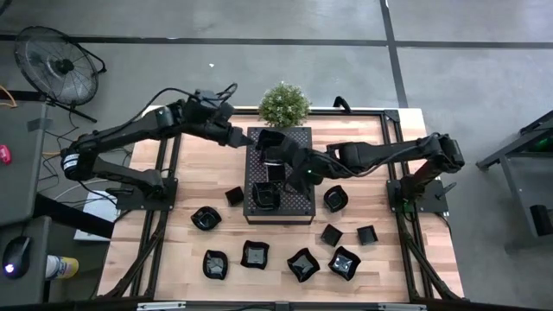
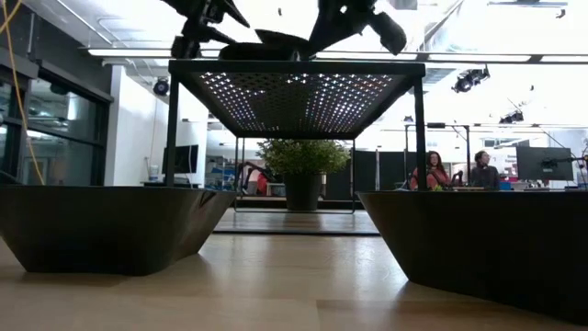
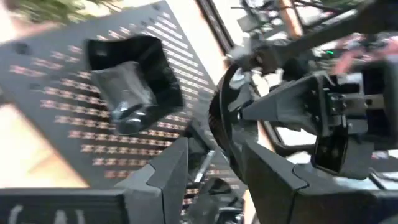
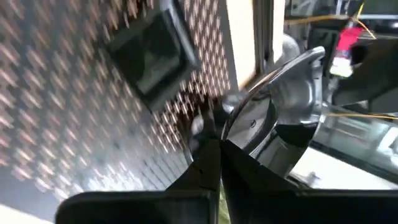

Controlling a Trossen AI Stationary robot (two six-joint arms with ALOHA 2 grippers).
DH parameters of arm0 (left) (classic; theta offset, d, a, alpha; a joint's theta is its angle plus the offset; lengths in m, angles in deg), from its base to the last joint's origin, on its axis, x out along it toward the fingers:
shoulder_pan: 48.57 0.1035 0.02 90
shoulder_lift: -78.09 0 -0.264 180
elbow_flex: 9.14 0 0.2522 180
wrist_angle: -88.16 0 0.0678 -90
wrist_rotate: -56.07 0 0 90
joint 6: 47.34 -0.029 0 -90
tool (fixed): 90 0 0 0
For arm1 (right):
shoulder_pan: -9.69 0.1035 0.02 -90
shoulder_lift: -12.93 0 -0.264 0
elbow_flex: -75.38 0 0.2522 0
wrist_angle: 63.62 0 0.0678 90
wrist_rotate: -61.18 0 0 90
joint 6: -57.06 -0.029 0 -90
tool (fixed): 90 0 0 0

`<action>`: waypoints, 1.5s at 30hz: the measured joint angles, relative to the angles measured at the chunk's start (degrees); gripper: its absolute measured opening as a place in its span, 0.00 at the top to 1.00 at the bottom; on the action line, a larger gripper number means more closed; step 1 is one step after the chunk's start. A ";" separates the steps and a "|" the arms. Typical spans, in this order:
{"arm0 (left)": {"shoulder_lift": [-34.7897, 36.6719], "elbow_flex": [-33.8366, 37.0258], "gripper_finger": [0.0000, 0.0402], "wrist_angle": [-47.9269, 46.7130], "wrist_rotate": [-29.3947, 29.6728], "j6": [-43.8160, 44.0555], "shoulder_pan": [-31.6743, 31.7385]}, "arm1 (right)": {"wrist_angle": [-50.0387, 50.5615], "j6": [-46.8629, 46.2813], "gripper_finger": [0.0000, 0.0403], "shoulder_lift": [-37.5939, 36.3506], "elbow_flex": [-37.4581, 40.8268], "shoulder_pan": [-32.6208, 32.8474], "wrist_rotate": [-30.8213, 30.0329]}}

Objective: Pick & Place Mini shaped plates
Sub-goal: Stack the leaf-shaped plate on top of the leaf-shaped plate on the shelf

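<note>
Two arms met over the perforated tray (image 1: 298,206) at the middle of the high view, the left arm reaching in from the upper left and the right arm from the right. The left gripper (image 1: 259,149) hung over the tray's upper part, and in its wrist view its fingers (image 3: 163,177) stood apart on either side of the thin rim of a round plate (image 3: 222,115) held on edge. The right gripper (image 1: 281,164) was just right of it, and in the right wrist view its fingers (image 4: 208,163) were closed together on the rim of that same glossy round plate (image 4: 273,124). So the plate was pinched by the right gripper, with the left gripper's fingers flanking it; whether the left fingers touched it could not be told.

A square plate (image 1: 270,138) lay on the tray near its middle, and another dish (image 1: 263,196) sat on the tray's lower left part. The remaining mini plates (image 1: 255,254) were scattered on the wooden counter (image 1: 173,250) below and to the sides of the tray, mostly in a loose row across the lower middle of the frame. A potted plant (image 1: 283,104) stood just above the tray. In the low view, two dark plates (image 2: 101,225) filled the foreground at left and right, and people sat in the room far behind.
</note>
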 joint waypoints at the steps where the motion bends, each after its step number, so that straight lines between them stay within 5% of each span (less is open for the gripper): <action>1: -0.02 -1.32 0.63 -1.64 0.98 -0.11 0.00 | -0.11 1.80 1.00 0.22 0.00 -0.04 -1.91; 10: -2.38 -10.60 0.63 -10.19 6.16 1.90 0.00 | -1.55 17.23 1.00 3.29 0.00 -0.52 -14.23; 17: -8.82 -17.13 0.63 -20.75 7.25 0.65 -0.02 | -4.28 19.92 1.00 3.48 -0.69 -0.97 -13.91; 29: -16.39 -25.47 0.63 -23.91 8.01 -5.12 -0.02 | -3.18 19.54 1.00 3.46 -2.16 -2.46 -10.31; 45: -20.45 -26.07 0.63 -25.17 6.47 -8.09 -0.02 | -3.17 18.70 1.00 3.46 -2.19 -2.78 -8.59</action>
